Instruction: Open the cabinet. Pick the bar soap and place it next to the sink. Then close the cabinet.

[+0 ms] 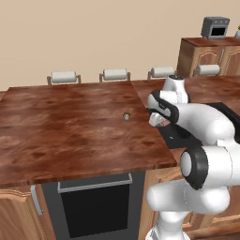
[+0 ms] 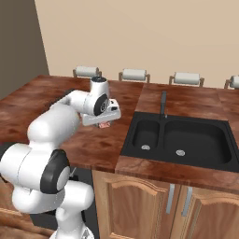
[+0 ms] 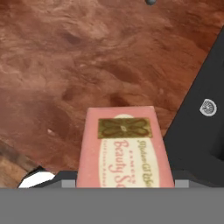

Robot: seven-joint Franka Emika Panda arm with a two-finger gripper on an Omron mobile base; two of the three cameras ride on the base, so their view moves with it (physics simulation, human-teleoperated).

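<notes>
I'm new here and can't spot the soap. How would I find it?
Find the black sink set in the brown counter. Just left of it, the white arm's pincer holds the bar soap above the wood: a small pink block with a gold emblem.

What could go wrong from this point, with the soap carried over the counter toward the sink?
1. The pincer holds the bar soap above the wooden counter, close to the black sink; a release too far right could drop it into the basin instead of beside it.
2. The soap looks gripped near one end only, so it might slip or tilt.
</notes>
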